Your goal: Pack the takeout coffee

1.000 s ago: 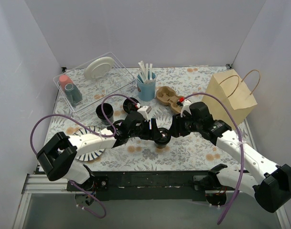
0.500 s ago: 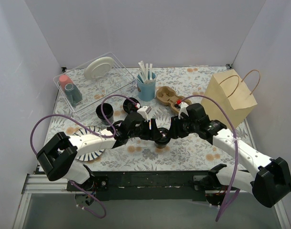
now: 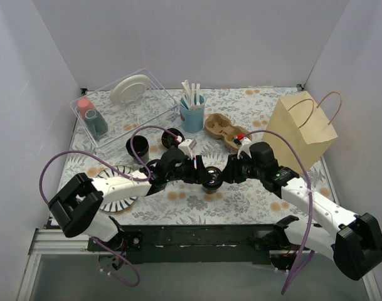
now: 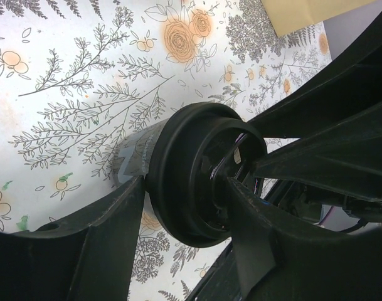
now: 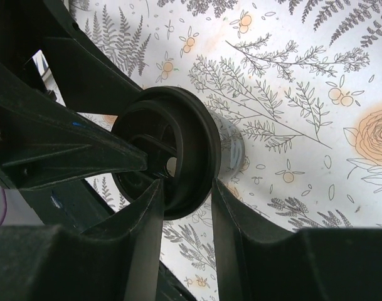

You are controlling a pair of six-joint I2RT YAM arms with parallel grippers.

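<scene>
Inspector: Location of takeout coffee [image 3: 211, 179]?
Operator: It is sitting near the middle of the table [image 3: 253, 204], between both arms.
Inspector: Grips?
Operator: Left gripper [image 4: 187, 213] is part open around its lid; right gripper [image 5: 181, 210] is clamping the rim.

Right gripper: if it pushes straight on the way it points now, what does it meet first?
The takeout coffee, whose lid rim sits between the fingers of the right gripper. Right behind it is the left gripper, facing it; how close, I cannot judge.
</scene>
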